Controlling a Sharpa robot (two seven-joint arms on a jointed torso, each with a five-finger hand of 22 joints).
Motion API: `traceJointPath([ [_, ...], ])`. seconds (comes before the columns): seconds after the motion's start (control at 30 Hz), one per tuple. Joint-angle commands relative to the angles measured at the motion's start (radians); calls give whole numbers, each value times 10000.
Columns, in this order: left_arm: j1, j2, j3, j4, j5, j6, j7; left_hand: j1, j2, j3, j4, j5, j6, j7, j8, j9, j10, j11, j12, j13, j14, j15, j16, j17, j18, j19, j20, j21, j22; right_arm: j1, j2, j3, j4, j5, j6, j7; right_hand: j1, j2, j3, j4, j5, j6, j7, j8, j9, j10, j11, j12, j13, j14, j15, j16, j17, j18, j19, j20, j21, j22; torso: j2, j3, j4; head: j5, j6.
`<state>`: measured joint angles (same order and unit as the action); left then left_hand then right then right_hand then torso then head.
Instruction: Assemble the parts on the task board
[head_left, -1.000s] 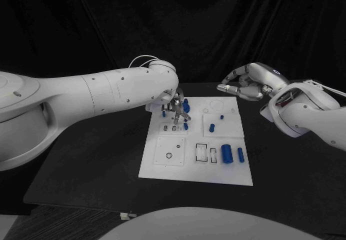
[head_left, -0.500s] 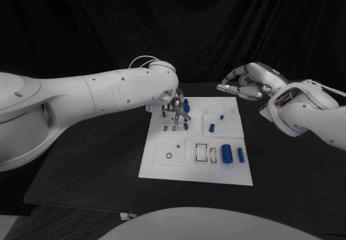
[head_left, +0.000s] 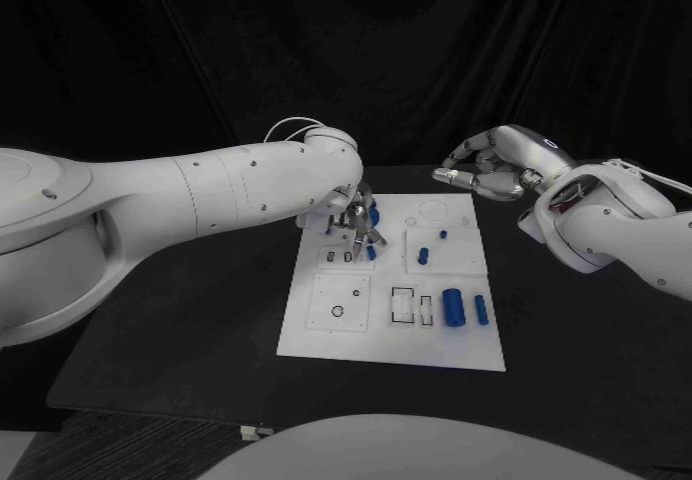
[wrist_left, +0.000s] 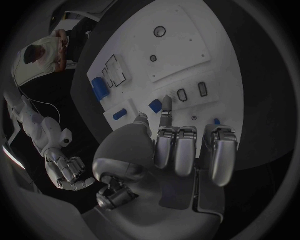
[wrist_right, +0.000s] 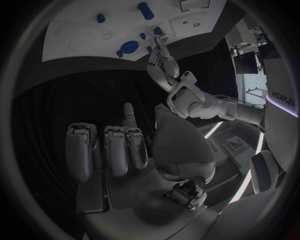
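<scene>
L wrist: left hand (wrist_left: 181, 150) empty over board (wrist_left: 187, 60).

The head camera looks down over the table's near edge at the whole board (head_left: 397, 280). The left wrist camera sits close behind the left hand (wrist_left: 181, 150), facing the board (wrist_left: 187, 55). The right wrist camera, farther off, sees the board's (wrist_right: 81, 25) far edge.

1 task board (head_left: 325, 335), ~9 blue parts (head_left: 453, 306) on it, 2 hands (head_left: 351, 215).
</scene>
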<state>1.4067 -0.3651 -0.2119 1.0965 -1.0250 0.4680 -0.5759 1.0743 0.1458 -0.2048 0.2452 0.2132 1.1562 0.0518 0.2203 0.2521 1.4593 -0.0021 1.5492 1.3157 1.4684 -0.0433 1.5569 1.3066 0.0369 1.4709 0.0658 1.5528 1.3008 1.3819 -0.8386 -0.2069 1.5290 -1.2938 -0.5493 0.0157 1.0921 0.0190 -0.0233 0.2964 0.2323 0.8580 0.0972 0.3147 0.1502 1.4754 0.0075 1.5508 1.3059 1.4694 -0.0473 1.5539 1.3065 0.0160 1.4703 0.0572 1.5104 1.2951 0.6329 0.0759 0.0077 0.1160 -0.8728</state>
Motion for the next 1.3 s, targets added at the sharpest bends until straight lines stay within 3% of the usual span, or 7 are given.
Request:
traceJointPath([
  [0.03,-50,43,9,-24,31,170,179,-105,-97,570,-138,154,165,23,-150,-20,1115,-115,216,2551,1024,-160,139,2642,-314,825,-102,86,2509,-28,2,8,-13,-12,11,-189,23,270,139,-62,185,51,22,143,129,954,76,200,2649,1014,10,169,2643,-14,704,65,108,2565,-1,4,1,2,2],
  [0.6,-224,172,9,-206,31,189,197,-64,-85,734,-237,214,149,21,-271,-2,1115,-127,216,2551,1024,-181,139,2642,-297,771,-130,52,2449,-54,9,8,-34,-12,56,-187,37,272,135,-64,190,53,24,142,130,954,81,200,2649,1014,14,169,2643,-11,697,68,97,2560,-1,9,1,-43,2],
  [0.93,-293,274,9,-360,31,91,272,-12,-80,1026,-392,581,139,28,-453,22,1115,-126,216,2551,1024,-185,139,2642,-292,758,-141,36,2431,-74,8,8,-57,-12,80,-192,37,272,135,-64,190,53,24,142,130,954,81,200,2649,1014,14,169,2643,-11,697,68,97,2560,-3,4,-1,-56,2],
  [1.3,-312,363,9,-510,31,34,348,55,-105,1209,-509,743,180,13,-517,49,1115,-139,216,2551,1024,-196,139,2642,-282,729,-150,14,2397,-96,9,8,-83,-12,82,-224,56,279,130,-63,193,59,26,143,133,954,88,200,2649,1014,20,169,2643,-10,696,73,95,2559,-5,4,-2,-58,2],
])
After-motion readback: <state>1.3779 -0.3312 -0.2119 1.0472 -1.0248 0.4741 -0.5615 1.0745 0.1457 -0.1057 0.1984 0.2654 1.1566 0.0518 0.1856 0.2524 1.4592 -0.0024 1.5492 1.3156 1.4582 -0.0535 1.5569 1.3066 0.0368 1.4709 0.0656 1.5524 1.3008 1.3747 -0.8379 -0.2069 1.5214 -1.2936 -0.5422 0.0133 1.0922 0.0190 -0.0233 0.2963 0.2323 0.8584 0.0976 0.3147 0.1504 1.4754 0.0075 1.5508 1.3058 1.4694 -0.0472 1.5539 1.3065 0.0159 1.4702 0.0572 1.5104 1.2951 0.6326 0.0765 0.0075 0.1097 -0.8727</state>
